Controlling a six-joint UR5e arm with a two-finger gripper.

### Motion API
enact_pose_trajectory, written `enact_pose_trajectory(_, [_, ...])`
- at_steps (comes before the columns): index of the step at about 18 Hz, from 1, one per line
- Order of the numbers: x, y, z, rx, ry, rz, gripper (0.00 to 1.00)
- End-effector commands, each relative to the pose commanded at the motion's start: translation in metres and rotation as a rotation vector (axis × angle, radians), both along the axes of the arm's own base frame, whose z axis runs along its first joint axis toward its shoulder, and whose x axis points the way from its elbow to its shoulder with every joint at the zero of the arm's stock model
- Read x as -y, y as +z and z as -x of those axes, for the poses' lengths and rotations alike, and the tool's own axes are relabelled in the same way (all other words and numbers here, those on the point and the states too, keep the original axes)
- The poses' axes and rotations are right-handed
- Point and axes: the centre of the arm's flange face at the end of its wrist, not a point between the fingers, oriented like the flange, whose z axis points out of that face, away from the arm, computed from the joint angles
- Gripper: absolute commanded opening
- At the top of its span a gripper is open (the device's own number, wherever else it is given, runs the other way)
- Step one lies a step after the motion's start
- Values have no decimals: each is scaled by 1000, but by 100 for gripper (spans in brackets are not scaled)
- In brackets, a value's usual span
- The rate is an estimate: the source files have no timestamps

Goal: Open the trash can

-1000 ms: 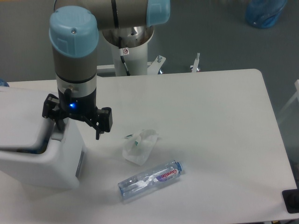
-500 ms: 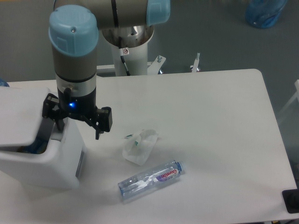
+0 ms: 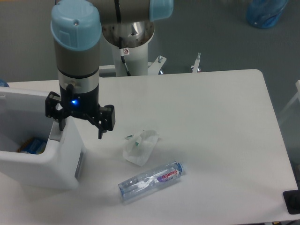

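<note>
The trash can [image 3: 54,165] is a large white boxy bin at the table's left edge, with a grey tab [image 3: 79,164] on its right side. Its lid [image 3: 23,91] is out of view to the left, so the inside shows, with a blue and orange item [image 3: 33,144] at the bottom. My gripper [image 3: 80,130] hangs over the can's right wall, open. One finger [image 3: 60,124] is over the rim and the other finger [image 3: 100,133] is outside the can. Nothing is held between them.
A crumpled white wrapper [image 3: 139,148] and a clear plastic bottle [image 3: 150,180] lie on the white table [image 3: 211,117] to the right of the can. The arm's base [image 3: 131,51] stands behind the table. A blue bag [image 3: 265,11] sits on the floor at the far right.
The lid has swung from lying low over the can's mouth to out of view at the left, exposing the inside. The gripper has shifted slightly right and up.
</note>
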Motion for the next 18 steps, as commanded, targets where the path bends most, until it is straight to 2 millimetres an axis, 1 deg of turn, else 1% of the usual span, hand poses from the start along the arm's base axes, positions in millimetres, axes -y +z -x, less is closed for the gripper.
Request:
enact_pose_trajectory(2, [14,7,33,-20,23,-13,100])
enact_pose_trajectory(4, [30,2,67,-40,-9,-6,100])
enact_pose_trajectory(6, [44,-6,96,-58,-45,2,100])
enact_pose_trajectory(7, [51,-20,122,-66,-80,16,100])
enact_pose_trajectory(8, [57,-29,136,-70,-106,28,100])
enact_pose_trajectory(10, [65,-48,156,-103,-175,94,100])
enact_pose_trajectory(12, [81,-76,189,-122,-254,182,100])
enact_pose_trajectory(13, [91,-90,207,-120,-288,207,100])
enact_pose_trajectory(15, [118,-108,245,-114,-346,220,100])
enact_pose_trajectory(17, [144,-128,284,-144,-389,218,100])
enact_pose_trajectory(18, [151,-137,298,-162,-405,217,100])
